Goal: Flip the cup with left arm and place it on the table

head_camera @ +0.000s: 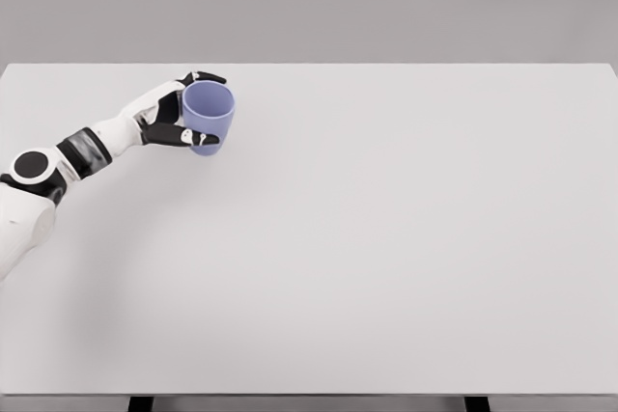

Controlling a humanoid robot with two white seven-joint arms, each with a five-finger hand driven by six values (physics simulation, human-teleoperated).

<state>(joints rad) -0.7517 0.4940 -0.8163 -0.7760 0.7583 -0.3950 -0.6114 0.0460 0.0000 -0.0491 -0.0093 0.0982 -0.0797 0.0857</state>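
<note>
One arm alone shows in the head view, the left arm (68,156), which comes in at the picture's left edge and reaches across the desk (386,258) toward its far-left corner. The left hand (179,111) grips the blue cup (209,117): dark fingers (205,77) hook over the cup's far side by the rim, and another digit (188,136) presses across its near side low on the wall, so the cup sits clamped between them. The cup is tilted, its open mouth turned up and toward the camera so that the inside wall can be seen; whether its base touches the desk or hangs just above it cannot be told. It lies near the desk's far edge and near its left edge, with a narrow strip of bare surface between the cup and the far edge. To the cup's right the pale desk runs open all the way to the right edge, and toward the camera it runs open to the near edge, where two dark supports (141,402) show below the top. Behind the far edge stands a plain grey wall (309,2).
</note>
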